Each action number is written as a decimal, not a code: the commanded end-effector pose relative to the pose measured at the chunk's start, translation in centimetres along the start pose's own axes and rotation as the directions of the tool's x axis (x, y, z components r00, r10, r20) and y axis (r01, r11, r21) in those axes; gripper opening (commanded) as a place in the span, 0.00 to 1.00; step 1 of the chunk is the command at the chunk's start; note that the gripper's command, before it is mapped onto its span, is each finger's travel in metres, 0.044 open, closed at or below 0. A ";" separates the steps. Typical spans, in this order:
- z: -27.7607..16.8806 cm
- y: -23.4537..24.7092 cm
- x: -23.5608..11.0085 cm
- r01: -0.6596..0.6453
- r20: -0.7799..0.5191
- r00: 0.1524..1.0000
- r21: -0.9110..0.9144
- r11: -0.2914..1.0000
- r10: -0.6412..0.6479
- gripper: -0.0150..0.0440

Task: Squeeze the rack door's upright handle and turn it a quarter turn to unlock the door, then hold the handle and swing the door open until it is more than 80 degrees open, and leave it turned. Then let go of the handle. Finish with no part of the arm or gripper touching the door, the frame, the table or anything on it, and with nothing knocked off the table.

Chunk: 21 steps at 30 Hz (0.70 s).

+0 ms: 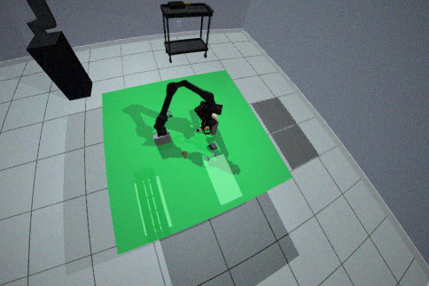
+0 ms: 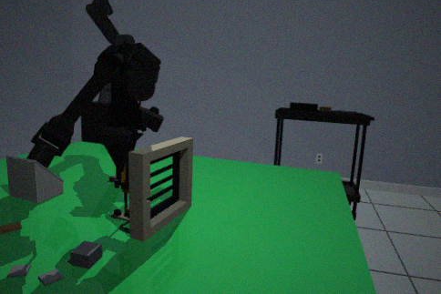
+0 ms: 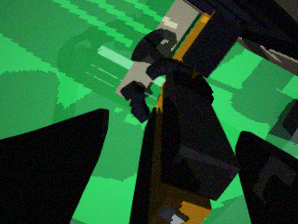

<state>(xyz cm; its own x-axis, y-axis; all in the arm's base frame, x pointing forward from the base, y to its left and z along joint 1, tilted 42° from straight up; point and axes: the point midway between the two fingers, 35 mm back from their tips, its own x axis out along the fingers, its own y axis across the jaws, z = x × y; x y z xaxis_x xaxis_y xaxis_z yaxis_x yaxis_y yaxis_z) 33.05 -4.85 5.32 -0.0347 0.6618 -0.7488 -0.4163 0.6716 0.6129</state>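
Our jaws (image 1: pixel 205 127) (image 2: pixel 122 173) are apart, w/ nothing clamped. In the wrist view the dark handle (image 3: pixel 192 135) w/ its amber strip lies btwn the two fingertips; can't tell if either touches it. From ext. we see the amber part (image 2: pixel 124 176) low under our arm (image 1: pixel 166 105) (image 2: pixel 84 95), just beside the near post of the beige frame (image 1: pixel 214 126) (image 2: pixel 140 195). The frame stands upright on the green counter (image 1: pixel 261 154) (image 2: pixel 255 217) (image 3: pixel 25 87), dark horiz. bars visible thru its opening. Door angle & handle turn: can't tell for sure, too dark.

Also on the counter: a dark grey block (image 1: pixel 213 146) (image 2: pixel 86 254) near the frame, two small pale grey pcs. (image 1: pixel 207 158) (image 2: pixel 50 277) close to it, & a reddish-brown pc. (image 1: pixel 184 154) (image 2: pixel 10 228) btwn those & our arm's grey wedge base (image 1: pixel 162 140) (image 2: pixel 23 178). Bkgd.: a black cart (image 1: pixel 188 11) (image 2: pixel 323 116) by the wall, w/ a dark box (image 1: pixel 175 4) (image 2: pixel 303 106) on top.
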 end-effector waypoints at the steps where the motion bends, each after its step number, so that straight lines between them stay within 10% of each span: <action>1: 0.0 0.0 0.0 -0.001 0.002 1.000 -0.290 0.957 0.002 0.75; 21: 0.0 0.0 0.0 0.001 0.002 1.000 -0.957 0.290 0.002 0.75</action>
<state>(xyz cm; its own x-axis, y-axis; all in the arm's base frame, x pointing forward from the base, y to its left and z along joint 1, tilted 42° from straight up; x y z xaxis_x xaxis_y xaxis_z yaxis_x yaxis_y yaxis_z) 33.05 -4.85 5.32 -0.0347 0.6618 -0.7488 -0.9901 0.0792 0.1159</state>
